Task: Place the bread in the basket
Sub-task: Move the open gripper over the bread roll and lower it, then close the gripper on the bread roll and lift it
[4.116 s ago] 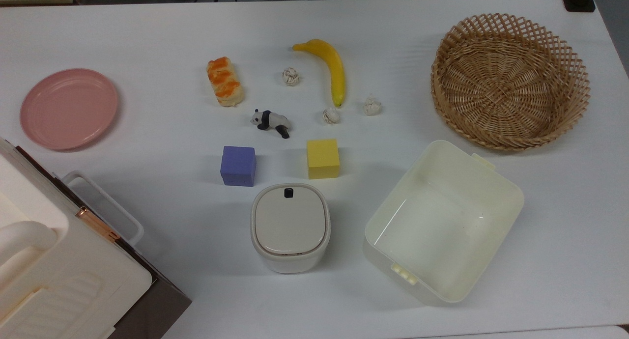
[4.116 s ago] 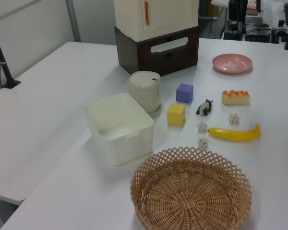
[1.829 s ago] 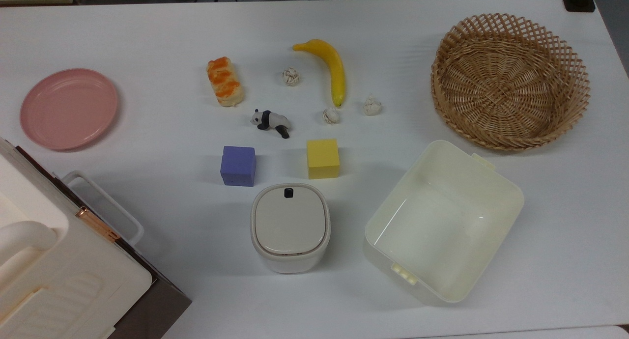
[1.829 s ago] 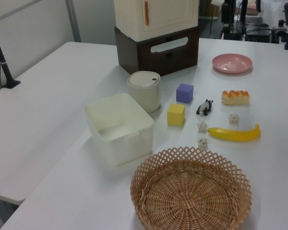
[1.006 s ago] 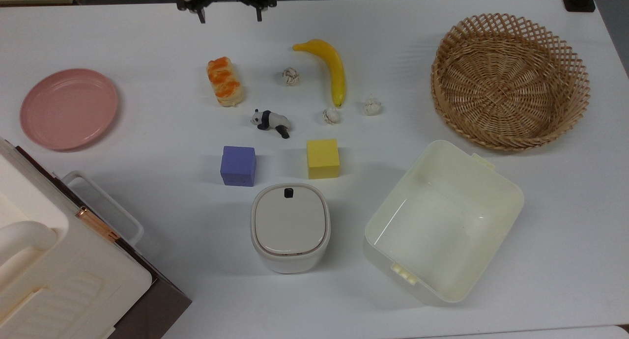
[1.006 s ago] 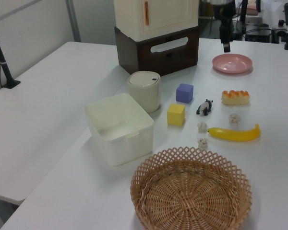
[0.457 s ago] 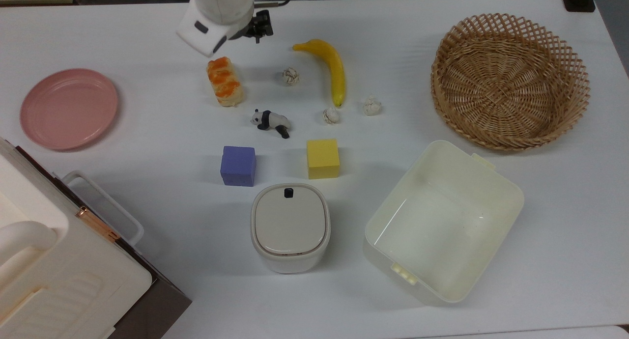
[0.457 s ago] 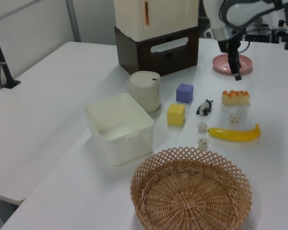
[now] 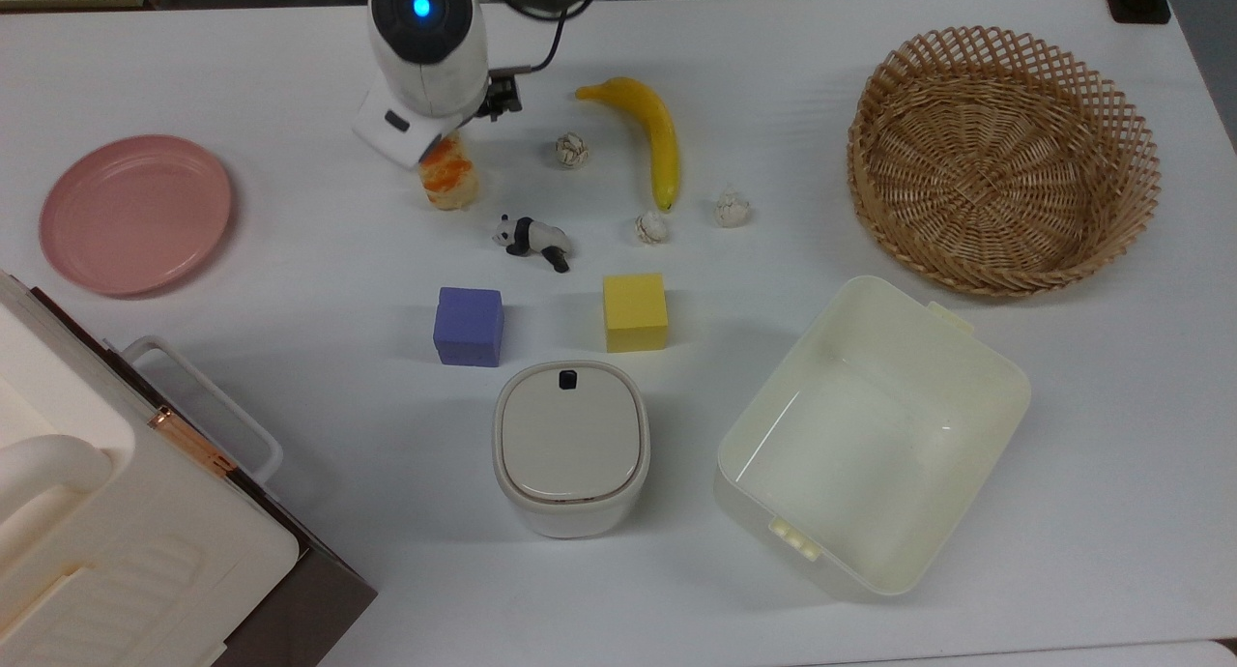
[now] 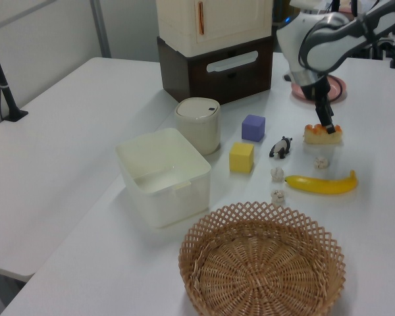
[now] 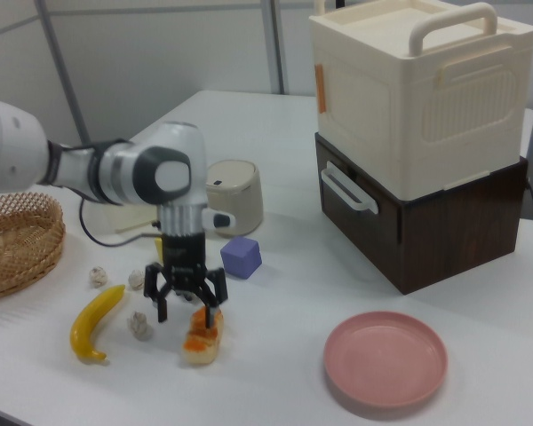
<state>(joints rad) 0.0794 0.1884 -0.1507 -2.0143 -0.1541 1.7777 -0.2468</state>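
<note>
From my seat, the black two-finger gripper point(image 11: 186, 306) hangs over the small tan loaf of bread with orange glaze point(image 11: 202, 335), which lies on the white table point(image 9: 290, 261) between the pink round plate point(image 9: 134, 213) and the yellow banana point(image 9: 653, 135). In the right view I see the fingers point(image 11: 163, 302) spread apart, one to the left of the loaf, the other over the loaf itself; I cannot tell whether they touch it. In the top view the white arm point(image 9: 422, 58) covers one end of the bread, so I see just the rest. In the left view the arm's end hides part of the loaf's top.

The large round woven wicker basket point(image 9: 1003, 159) sits well apart from the bread, at the top view's right, holding nothing. In the right view I get just a slice of the basket at the left edge. The cream rectangular plastic tub point(image 9: 870, 435) stands just beside the basket. The cream-and-brown storage boxes point(image 9: 116, 532) are cut off at the top view's lower left corner.
</note>
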